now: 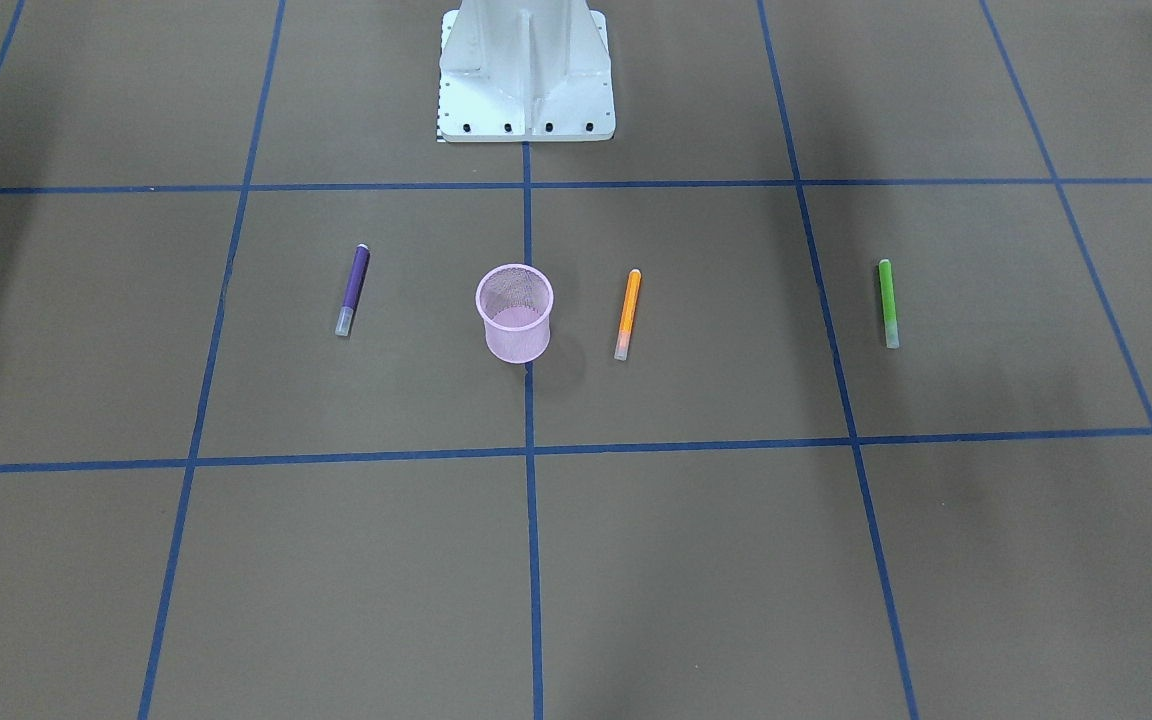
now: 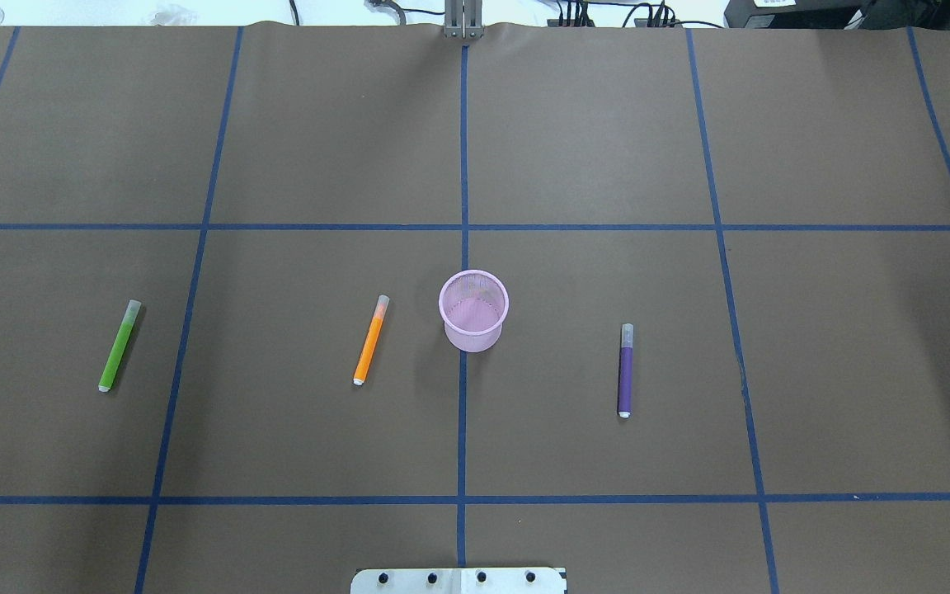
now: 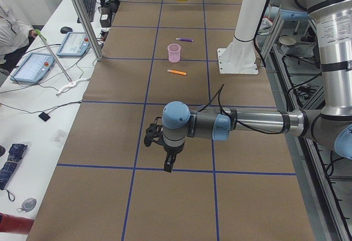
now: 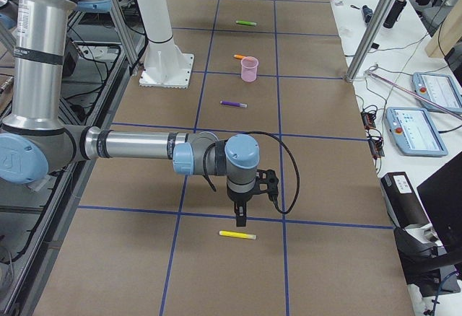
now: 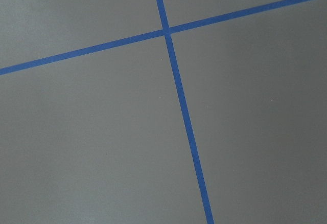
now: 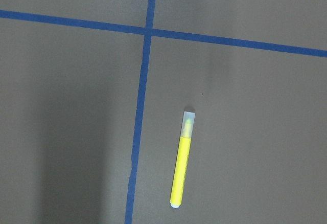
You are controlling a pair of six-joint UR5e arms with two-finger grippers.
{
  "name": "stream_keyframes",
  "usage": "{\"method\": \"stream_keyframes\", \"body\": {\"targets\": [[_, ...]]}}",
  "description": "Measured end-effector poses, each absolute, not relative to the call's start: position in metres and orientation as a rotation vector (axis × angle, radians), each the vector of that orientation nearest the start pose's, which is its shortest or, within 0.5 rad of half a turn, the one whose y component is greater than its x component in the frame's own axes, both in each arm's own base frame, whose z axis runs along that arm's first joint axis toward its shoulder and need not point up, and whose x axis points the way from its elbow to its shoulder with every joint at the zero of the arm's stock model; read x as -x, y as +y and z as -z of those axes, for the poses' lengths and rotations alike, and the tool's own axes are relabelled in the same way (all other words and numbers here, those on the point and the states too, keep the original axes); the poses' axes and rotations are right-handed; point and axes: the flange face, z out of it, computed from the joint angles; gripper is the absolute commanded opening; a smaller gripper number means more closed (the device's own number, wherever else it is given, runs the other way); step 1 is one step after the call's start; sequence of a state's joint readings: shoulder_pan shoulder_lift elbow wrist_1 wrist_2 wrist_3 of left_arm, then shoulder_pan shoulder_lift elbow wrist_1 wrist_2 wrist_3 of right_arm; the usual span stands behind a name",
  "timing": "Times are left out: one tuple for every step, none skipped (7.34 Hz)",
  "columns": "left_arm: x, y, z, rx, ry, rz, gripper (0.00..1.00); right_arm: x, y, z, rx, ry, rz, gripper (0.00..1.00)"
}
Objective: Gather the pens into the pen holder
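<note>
Nothing is collected yet: the cup (image 2: 473, 337) stands empty on the surface (image 2: 607, 148), the purple pen (image 2: 625, 370), orange pen (image 2: 370, 340) and green pen (image 2: 119, 346) lie to its sides, and the yellow pen (image 6: 182, 168) lies near the right claw (image 4: 240, 218), though I cannot tell whether it or the left claw (image 3: 169, 164) is spread.

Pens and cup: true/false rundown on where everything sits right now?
1. The orange pen and purple pen lie flat on opposite sides of the pink cup. True.
2. The cup already holds a pen. False: it is empty.
3. The yellow pen lies flat by the right gripper. True.
4. The purple pen leans on the cup. False: it lies apart from it.
5. The green pen lies farther from the cup than the orange pen. True.
</note>
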State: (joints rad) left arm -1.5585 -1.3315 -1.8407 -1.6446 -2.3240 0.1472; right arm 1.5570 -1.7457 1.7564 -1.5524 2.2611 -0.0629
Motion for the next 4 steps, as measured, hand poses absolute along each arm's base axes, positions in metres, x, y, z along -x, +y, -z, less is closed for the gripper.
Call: {"method": "stream_keyframes", "body": {"targets": [[0.06, -0.399, -0.624, -0.153, 0.745, -0.193, 1.0, -0.064, -0.421, -0.65, -0.046, -0.69, 0.084, 1.0], [0.06, -0.399, -0.622, -0.157, 0.744, -0.196, 1.0, -0.064, -0.422, -0.649, -0.049, -0.689, 0.084, 1.0], [0.06, -0.399, -0.621, -0.16, 0.742, -0.197, 1.0, -0.064, -0.423, -0.644, -0.06, -0.691, 0.088, 1.0], [0.061, -0.399, -0.619, -0.161, 0.741, -0.197, 1.0, -0.064, -0.424, -0.637, -0.083, -0.696, 0.096, 1.0]]}}
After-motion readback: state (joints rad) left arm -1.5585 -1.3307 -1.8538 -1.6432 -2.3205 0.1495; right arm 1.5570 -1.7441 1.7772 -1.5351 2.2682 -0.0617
